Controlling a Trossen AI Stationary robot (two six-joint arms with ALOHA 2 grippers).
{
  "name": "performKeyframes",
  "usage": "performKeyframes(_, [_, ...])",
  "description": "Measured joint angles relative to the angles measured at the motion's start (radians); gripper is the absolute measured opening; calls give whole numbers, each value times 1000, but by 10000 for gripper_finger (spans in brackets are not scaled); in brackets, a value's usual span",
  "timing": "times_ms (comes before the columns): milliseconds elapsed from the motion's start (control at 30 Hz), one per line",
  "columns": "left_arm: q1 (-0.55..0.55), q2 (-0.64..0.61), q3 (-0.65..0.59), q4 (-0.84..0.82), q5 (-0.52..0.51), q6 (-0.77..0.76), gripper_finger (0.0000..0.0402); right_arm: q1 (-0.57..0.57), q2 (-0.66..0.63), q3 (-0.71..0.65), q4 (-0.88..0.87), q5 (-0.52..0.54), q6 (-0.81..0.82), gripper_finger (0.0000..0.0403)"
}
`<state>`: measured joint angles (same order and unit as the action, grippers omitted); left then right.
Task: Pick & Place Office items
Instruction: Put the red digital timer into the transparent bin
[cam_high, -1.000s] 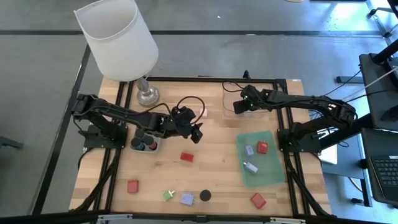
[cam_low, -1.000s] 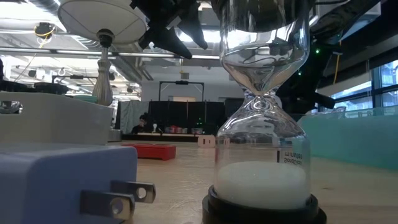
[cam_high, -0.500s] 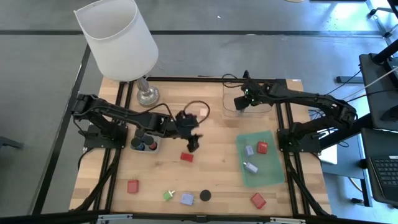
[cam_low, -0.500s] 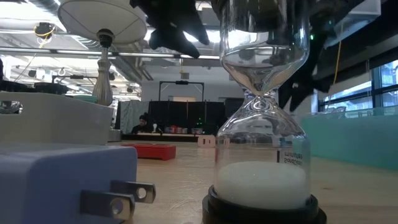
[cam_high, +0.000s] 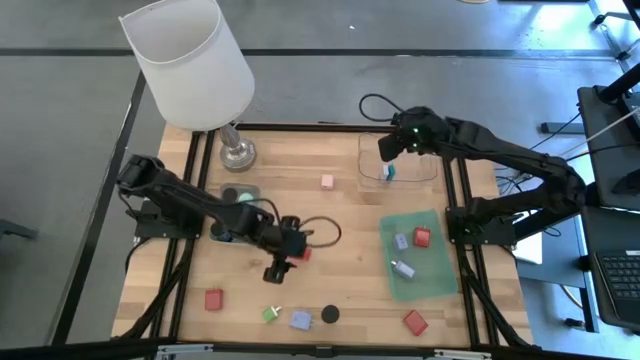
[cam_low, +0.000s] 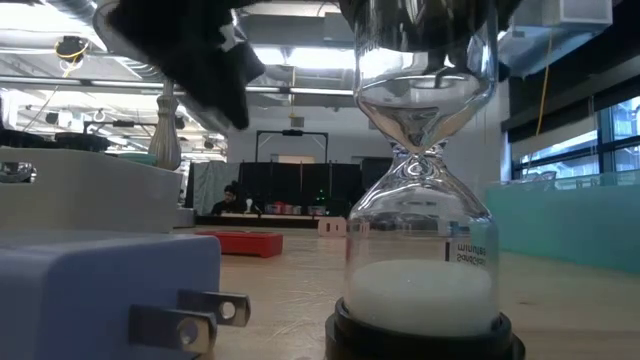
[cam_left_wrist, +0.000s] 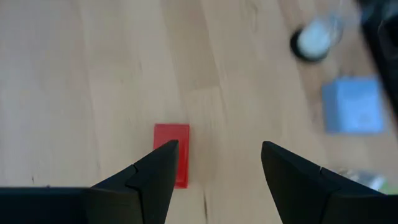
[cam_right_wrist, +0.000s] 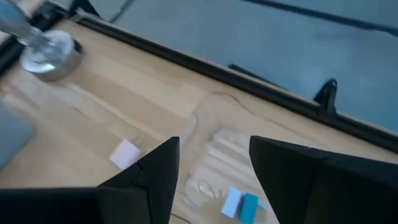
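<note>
My left gripper (cam_high: 277, 270) (cam_left_wrist: 217, 146) is open and points down at the table's middle. A red block (cam_high: 301, 253) (cam_left_wrist: 177, 144) lies flat beside one fingertip, partly hidden by that finger; I see no touch. My right gripper (cam_high: 386, 150) (cam_right_wrist: 214, 142) is open over the far rim of the clear tray (cam_high: 420, 172). A teal and blue bit (cam_high: 388, 172) (cam_right_wrist: 241, 204) lies inside the tray. A pink block (cam_high: 327, 182) (cam_right_wrist: 126, 152) lies left of the tray. Near the table's near edge lie a lilac block (cam_high: 300, 320) (cam_left_wrist: 356, 104), a black cap (cam_high: 329, 314), a green bit (cam_high: 271, 314) and two more red blocks (cam_high: 215, 299), (cam_high: 415, 322).
A green tray (cam_high: 436, 282) on the right holds a red block (cam_high: 422, 237) and two lilac-grey pieces. A white-shaded lamp (cam_high: 190, 60) stands at the far left corner on its metal base (cam_high: 238, 155). A small tray (cam_high: 228, 235) with dark caps sits on the left. An hourglass (cam_low: 420, 200) fills the low view.
My left gripper has moved toward the near edge and a little left, and has come down beside the red block, which has stayed put. My right gripper has drawn back toward the far edge, and the teal bit in the clear tray has come into view.
</note>
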<state>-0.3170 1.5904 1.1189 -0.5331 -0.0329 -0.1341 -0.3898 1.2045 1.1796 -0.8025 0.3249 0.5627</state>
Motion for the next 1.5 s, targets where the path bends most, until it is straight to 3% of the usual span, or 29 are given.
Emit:
performKeyframes(533, [-21,279,-14,20,-275,16,226,72,-2,36,-1,0,-22,199])
performKeyframes(700, [-19,315,-11,18,-254,16,226,73,-2,36,-3,-1,-22,199])
performKeyframes(833, [-16,317,-11,20,-207,16,215,73,-2,36,-6,0,-25,199])
performKeyframes(1033, [-8,300,-13,37,-201,-53,150,73,-1,36,-6,0,-26,199])
performKeyframes(1167, [12,272,-5,34,-218,-132,149,73,-1,36,-6,-12,-21,199])
performKeyframes(1500, [77,57,72,45,-561,-121,155,115,-1,36,57,-162,131,199])
